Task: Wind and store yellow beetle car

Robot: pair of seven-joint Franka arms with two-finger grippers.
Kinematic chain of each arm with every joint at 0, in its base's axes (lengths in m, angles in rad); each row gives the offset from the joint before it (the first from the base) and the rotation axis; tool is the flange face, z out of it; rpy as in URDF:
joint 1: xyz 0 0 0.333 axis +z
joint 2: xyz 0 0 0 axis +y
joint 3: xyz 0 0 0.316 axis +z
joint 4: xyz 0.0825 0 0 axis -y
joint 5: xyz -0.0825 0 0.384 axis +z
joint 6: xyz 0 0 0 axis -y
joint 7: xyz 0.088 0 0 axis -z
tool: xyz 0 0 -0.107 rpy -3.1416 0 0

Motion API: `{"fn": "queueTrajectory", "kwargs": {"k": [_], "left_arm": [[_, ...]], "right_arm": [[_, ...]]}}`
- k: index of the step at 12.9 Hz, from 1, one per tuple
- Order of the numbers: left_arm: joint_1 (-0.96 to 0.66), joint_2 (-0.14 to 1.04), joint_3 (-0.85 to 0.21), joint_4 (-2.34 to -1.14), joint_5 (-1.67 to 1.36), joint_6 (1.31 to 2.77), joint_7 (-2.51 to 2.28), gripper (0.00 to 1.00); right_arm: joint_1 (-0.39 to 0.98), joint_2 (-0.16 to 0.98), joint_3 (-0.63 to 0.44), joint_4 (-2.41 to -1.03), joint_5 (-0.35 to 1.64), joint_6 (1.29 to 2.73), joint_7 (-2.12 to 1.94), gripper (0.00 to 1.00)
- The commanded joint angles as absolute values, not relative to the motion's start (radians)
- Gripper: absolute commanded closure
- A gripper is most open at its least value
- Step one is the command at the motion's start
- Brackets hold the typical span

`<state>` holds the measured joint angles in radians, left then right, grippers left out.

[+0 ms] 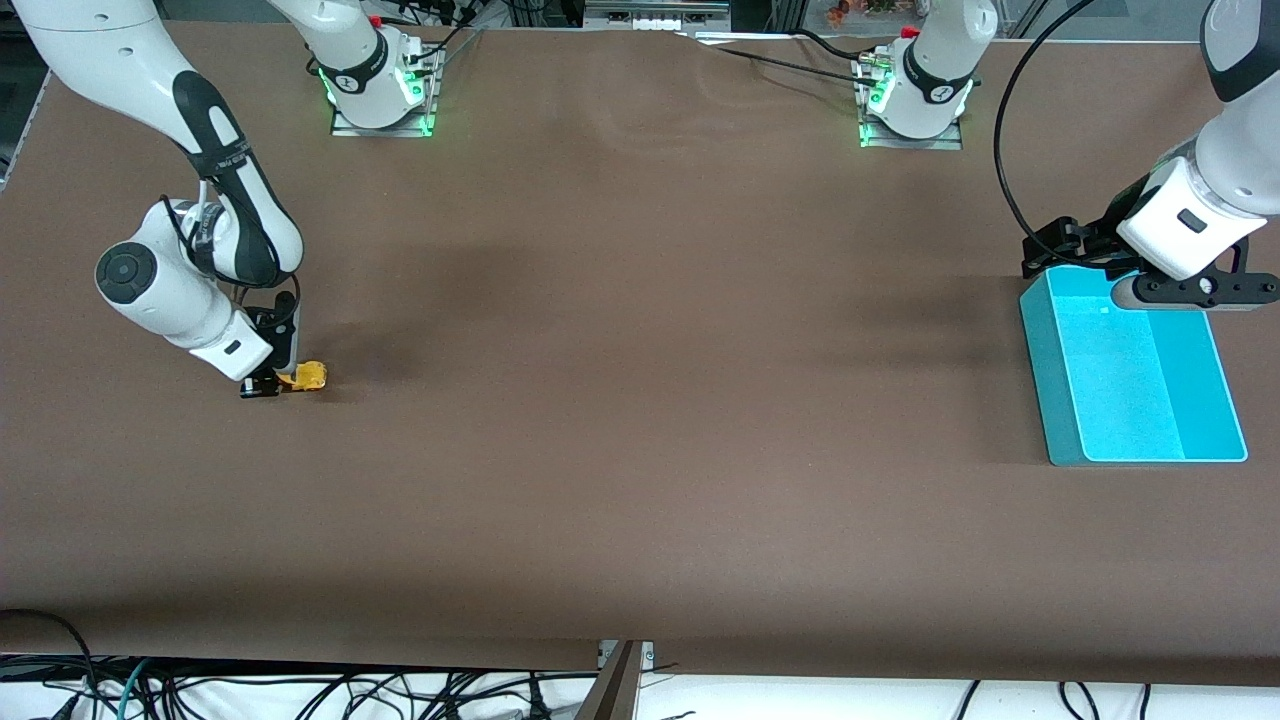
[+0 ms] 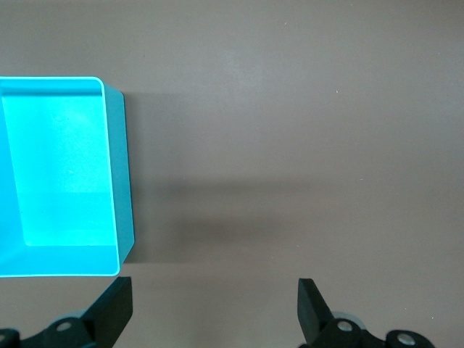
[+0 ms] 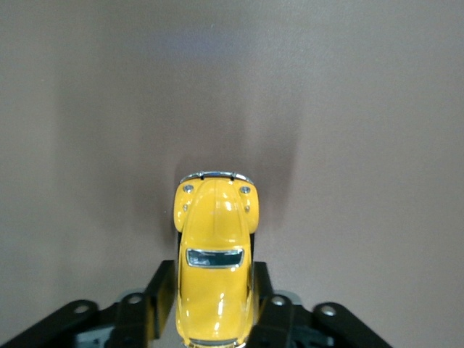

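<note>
The yellow beetle car [image 1: 308, 376] sits low at the table toward the right arm's end. My right gripper [image 1: 275, 384] is opening around the yellow beetle car, its black fingers on both sides of the body. In the right wrist view the car [image 3: 215, 255] points away from the wrist, its hood and windscreen showing between the fingers [image 3: 161, 290]. My left gripper [image 1: 1195, 288] is open and empty, over the edge of the teal bin [image 1: 1060, 400] nearest the robot bases. In the left wrist view its fingers [image 2: 312, 308] stand wide apart over bare table beside the bin [image 2: 125, 181].
The teal bin stands empty at the left arm's end of the table. The brown table top [image 1: 650, 400] stretches wide between the car and the bin. Cables hang below the table's front edge [image 1: 300, 690].
</note>
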<state>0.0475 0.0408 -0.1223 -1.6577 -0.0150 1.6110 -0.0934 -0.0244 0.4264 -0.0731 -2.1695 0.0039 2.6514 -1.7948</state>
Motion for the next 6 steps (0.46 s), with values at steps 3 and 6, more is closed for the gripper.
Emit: {"fn": "queueTrajectory", "kwargs": {"k": [3, 6], "left_arm": [[0.051, 0.054, -0.121, -1.626, -0.026, 1.589, -0.078, 0.00], [0.051, 0.054, -0.121, -1.628, -0.026, 1.589, -0.078, 0.00]], "right_arm": [[-0.034, 0.379, -0.040, -1.975, 0.043, 2.348, -1.816, 0.00], [-0.028, 0.374, -0.038, -1.841, 0.067, 2.218, -1.806, 0.00]]}}
